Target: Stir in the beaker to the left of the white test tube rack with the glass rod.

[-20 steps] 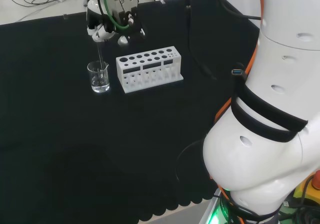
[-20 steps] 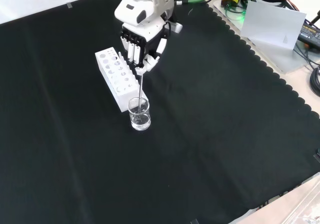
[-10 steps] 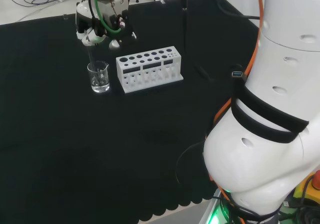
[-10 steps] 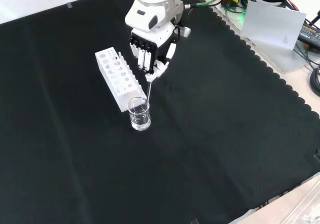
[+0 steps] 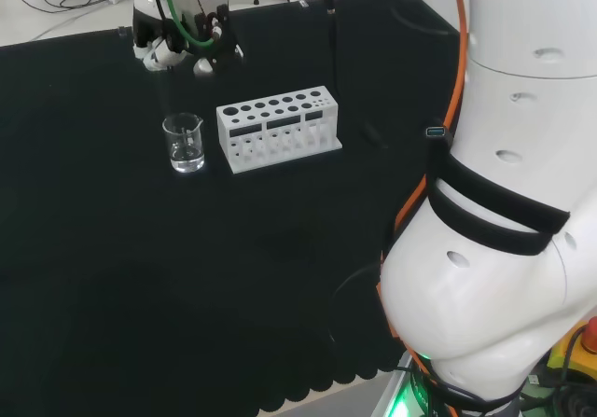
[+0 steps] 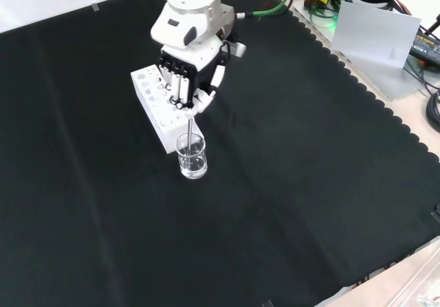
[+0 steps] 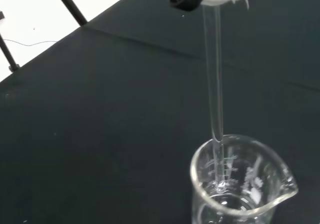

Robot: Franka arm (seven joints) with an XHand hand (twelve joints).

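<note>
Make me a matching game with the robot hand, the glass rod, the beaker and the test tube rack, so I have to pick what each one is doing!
Things:
1. robot hand
2. glass rod
3. beaker
4. test tube rack

What each one is doing:
A. stands on the black cloth with its holes empty
B. clear cup with a spout, a little liquid at its bottom
C. curled round the top of a thin stick
D. hangs straight down, its tip inside the cup

Pairs: 1-C, 2-D, 3-B, 4-A
</note>
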